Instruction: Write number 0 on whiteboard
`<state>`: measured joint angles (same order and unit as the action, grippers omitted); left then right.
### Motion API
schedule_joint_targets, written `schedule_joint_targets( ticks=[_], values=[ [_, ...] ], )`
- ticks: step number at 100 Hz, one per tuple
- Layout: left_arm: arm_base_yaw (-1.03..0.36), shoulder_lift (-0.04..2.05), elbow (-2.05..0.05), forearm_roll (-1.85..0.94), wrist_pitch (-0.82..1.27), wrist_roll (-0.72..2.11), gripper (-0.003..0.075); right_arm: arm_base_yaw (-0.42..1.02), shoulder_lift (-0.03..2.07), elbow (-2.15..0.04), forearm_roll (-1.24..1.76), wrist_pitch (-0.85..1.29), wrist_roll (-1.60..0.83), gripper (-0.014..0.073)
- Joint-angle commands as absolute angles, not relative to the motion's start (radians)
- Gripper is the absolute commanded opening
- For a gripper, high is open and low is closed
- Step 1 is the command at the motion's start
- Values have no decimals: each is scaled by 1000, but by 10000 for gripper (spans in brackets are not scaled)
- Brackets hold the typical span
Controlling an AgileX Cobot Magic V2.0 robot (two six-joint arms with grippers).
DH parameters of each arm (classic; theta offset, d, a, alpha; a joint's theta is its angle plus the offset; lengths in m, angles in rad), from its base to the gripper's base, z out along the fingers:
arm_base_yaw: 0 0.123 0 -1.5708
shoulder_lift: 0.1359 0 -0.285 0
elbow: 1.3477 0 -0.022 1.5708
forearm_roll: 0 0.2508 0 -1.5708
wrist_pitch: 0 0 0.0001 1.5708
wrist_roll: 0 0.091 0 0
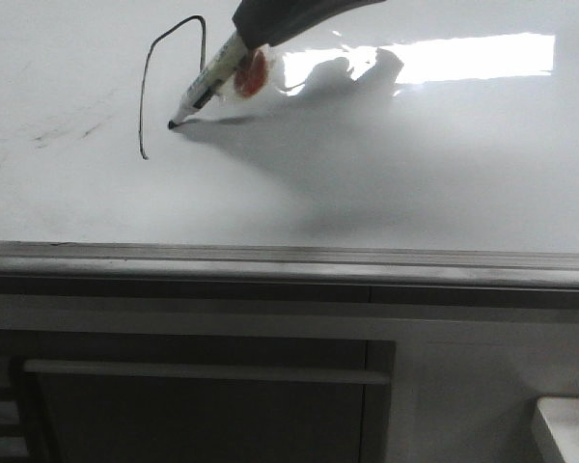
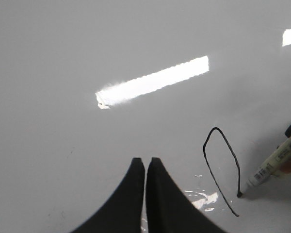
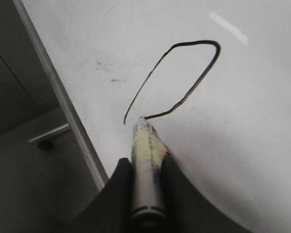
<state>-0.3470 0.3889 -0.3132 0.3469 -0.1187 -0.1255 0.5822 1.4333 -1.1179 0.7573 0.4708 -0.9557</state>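
Observation:
The whiteboard (image 1: 415, 174) is glossy white with a grey rail (image 1: 289, 256) along its near edge. On it is the number 0 (image 1: 145, 87), a thin black angular loop, open at its lower end. It also shows in the left wrist view (image 2: 203, 147) and the right wrist view (image 3: 196, 42). My right gripper (image 1: 251, 34) (image 3: 145, 162) is shut on a marker (image 1: 212, 75) (image 3: 144, 150). The marker's black tip rests on the board at the end of the right stroke. A short gap separates it from the line's lower point. My left gripper (image 2: 145, 160) is shut and empty, left of the loop.
Faint grey smudges (image 1: 72, 130) lie left of the loop. A bright light reflection (image 1: 463, 56) sits at the board's far right. An orange round spot (image 1: 251, 75) shows beside the marker. Below the rail is a cabinet with a bar handle (image 1: 203, 371). A small white object with a red knob (image 1: 569, 429) stands at the lower right.

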Motion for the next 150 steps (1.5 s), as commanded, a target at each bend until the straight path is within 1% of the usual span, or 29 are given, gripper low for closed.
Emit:
schedule_joint_targets(
  ticks=[1,30,44,57,62,67,72,79,84,92,107,127,144,150],
  values=[
    [-343,392,-351,337,-193,-133,-20,595,1427,-1140,761,413,-956,-50],
    [-343,392,-351,347,-197,-133,-20,617,1425,-1142,761,412,-959,-50],
    [-373,392,-351,441,-233,-133,-20,617,1345,-1140,739,505,-994,-50],
    [-467,417,-351,521,-233,-142,-8,617,1309,-1140,682,649,-994,-50],
    [-518,439,-351,542,-235,-142,34,617,1307,-1140,674,690,-994,-50],
    [-574,469,-351,570,-235,-142,109,619,1307,-1140,669,720,-994,-50],
    [-626,504,-351,583,-231,-142,223,619,1307,-1140,664,732,-994,-50],
    [-691,563,-351,583,-210,-142,346,621,1307,-1140,661,734,-994,-50],
    [-726,606,-351,583,-199,-142,382,629,1307,-1140,659,734,-994,-50],
    [-750,677,-351,583,-211,-142,381,660,1307,-1140,645,732,-994,-50],
    [-751,790,-355,583,-319,-142,375,728,1307,-1140,609,683,-994,-50],
    [-751,903,-380,588,-325,-122,375,772,1307,-1140,607,642,-994,-50],
    [-751,953,-384,595,-338,-103,375,798,1307,-1140,607,619,-994,-50],
    [-751,966,-384,595,-324,-103,359,805,1307,-1140,607,621,-994,-50]
  ],
)
